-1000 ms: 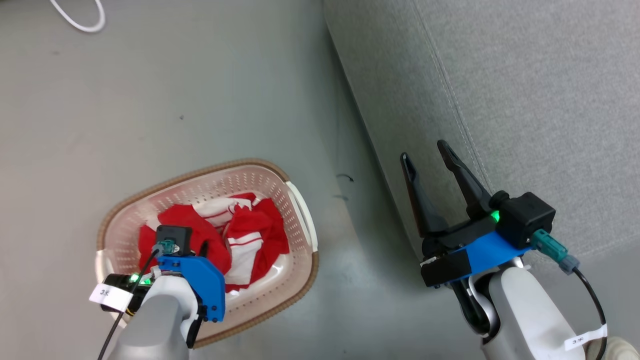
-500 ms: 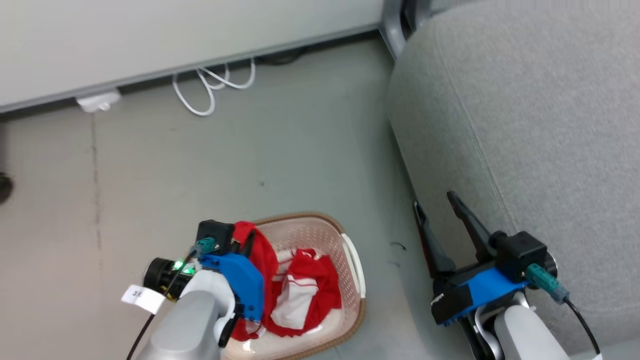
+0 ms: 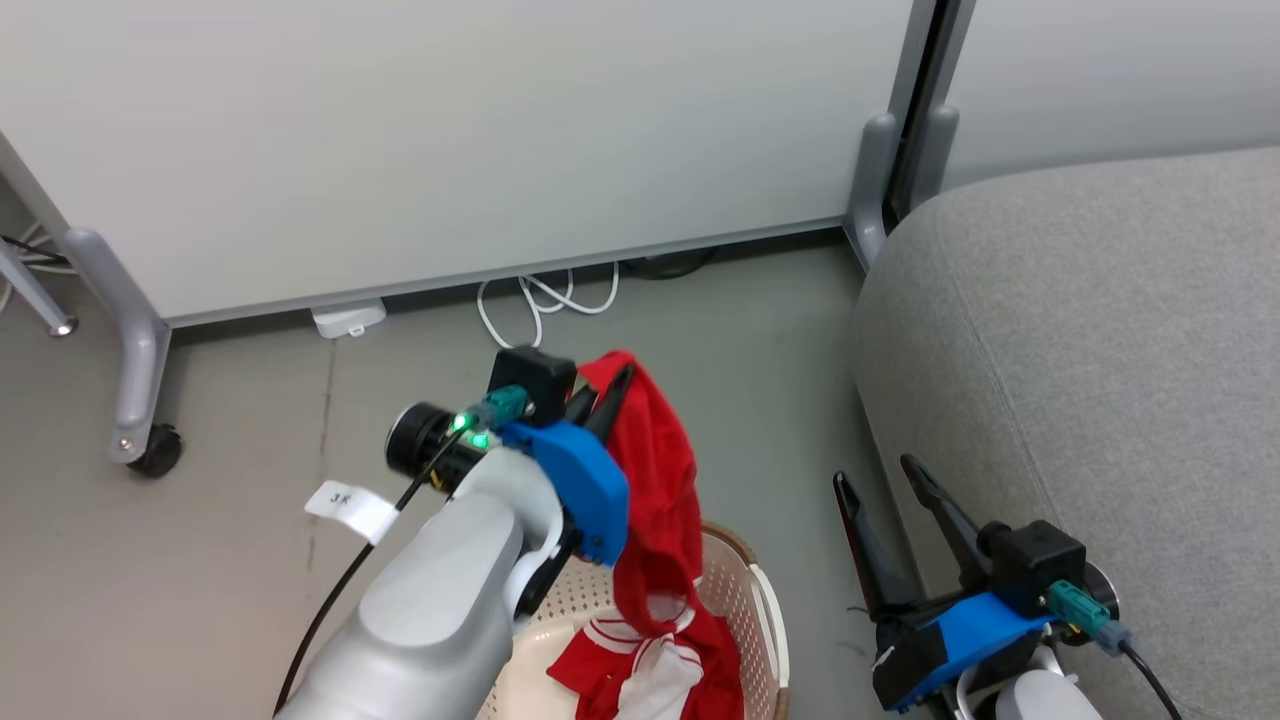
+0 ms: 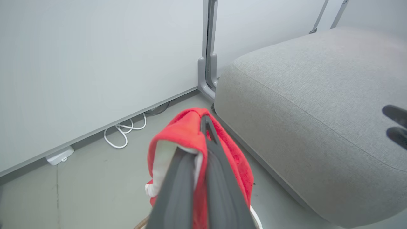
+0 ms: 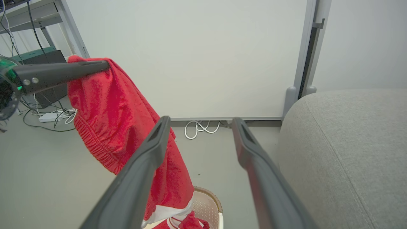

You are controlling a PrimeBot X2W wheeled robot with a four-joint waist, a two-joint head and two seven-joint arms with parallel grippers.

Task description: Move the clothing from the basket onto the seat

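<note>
Now the left gripper point(image 3: 610, 388) is clamped on one red garment point(image 3: 660, 480), its fingers pressed together through the cloth. A second ago it was down in the basket point(image 3: 765, 610). It has since come up, and the red garment hangs from it above the basket, its lower end near the second garment point(image 3: 655, 675), red and white, lying inside. The right gripper point(image 3: 875, 472) stands empty with fingers apart, just beside the seat point(image 3: 1100, 350), as before. The head camera has tilted up, so a wall panel point(image 3: 450, 150) shows. Count: two garments, one basket, one seat, two grippers.
</note>
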